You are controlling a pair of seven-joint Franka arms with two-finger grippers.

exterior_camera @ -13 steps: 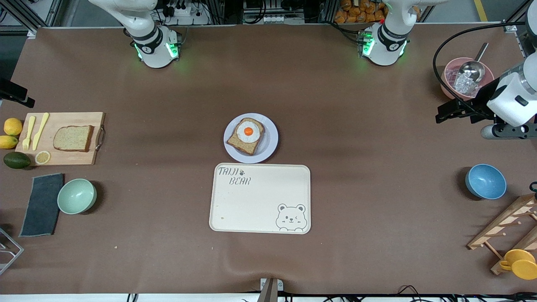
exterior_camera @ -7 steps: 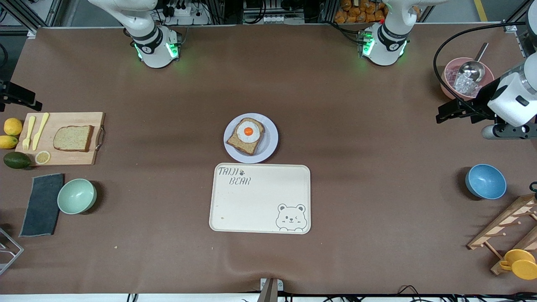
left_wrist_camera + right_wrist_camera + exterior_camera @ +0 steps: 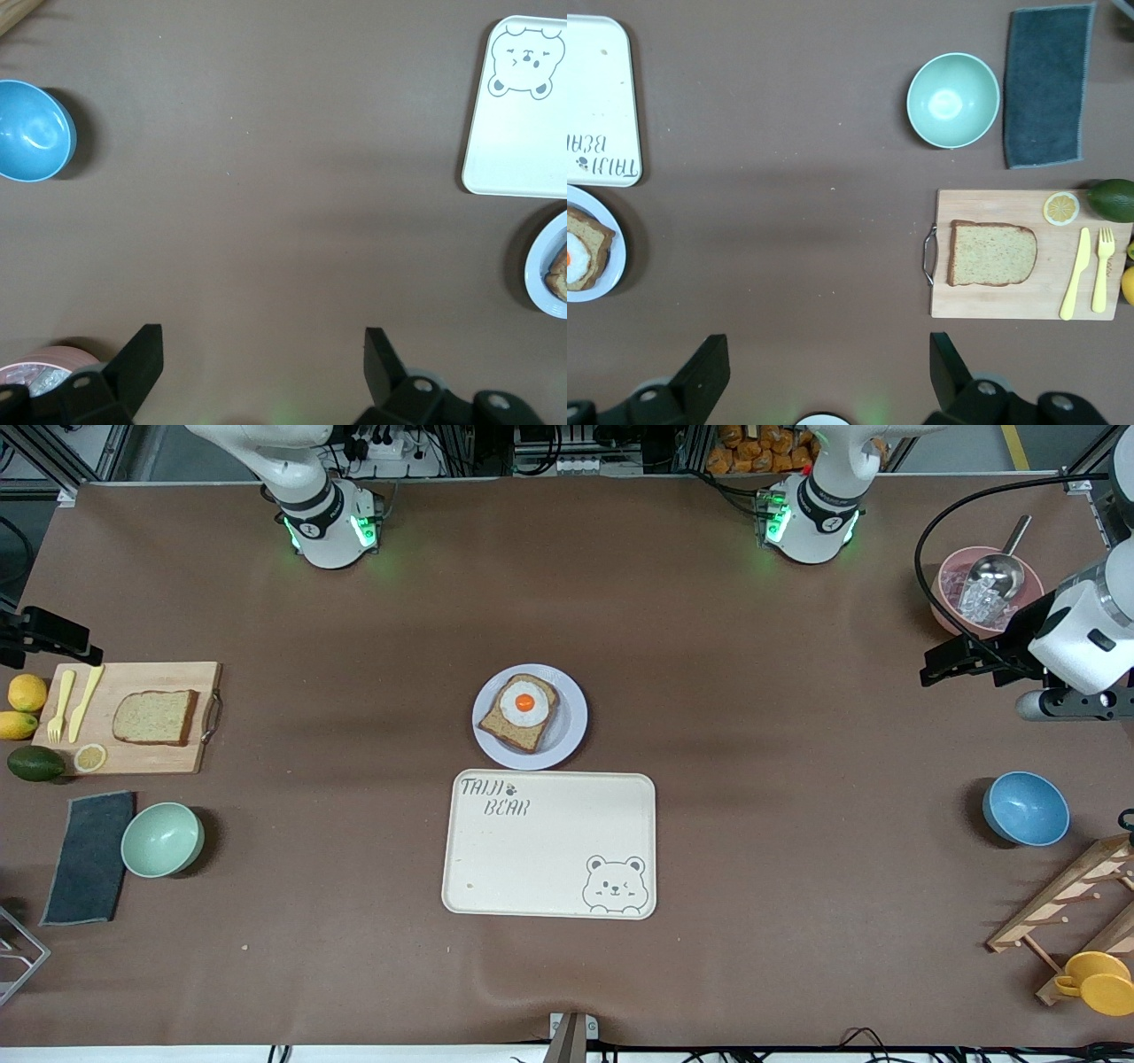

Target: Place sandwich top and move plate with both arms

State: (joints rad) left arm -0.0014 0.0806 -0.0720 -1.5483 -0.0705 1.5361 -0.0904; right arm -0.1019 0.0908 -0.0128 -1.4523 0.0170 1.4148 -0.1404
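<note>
Sandwich top point(image 3: 155, 716) lies on a wooden cutting board point(image 3: 177, 757) beside a yellow knife point(image 3: 85, 701) and fork point(image 3: 60, 707); the plate point(image 3: 570, 722) with egg toast point(image 3: 520, 711) sits mid-bench by the bear tray point(image 3: 549, 868). Right hand point(image 3: 824, 359) hangs released near the board. Left hand point(image 3: 264, 354) hangs released over brown bench point(image 3: 753, 691) near a pink bowl point(image 3: 952, 567).

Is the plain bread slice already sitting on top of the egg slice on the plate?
No, the sandwich top lies on the wooden cutting board, while the egg slice on the plate is uncovered.
</note>
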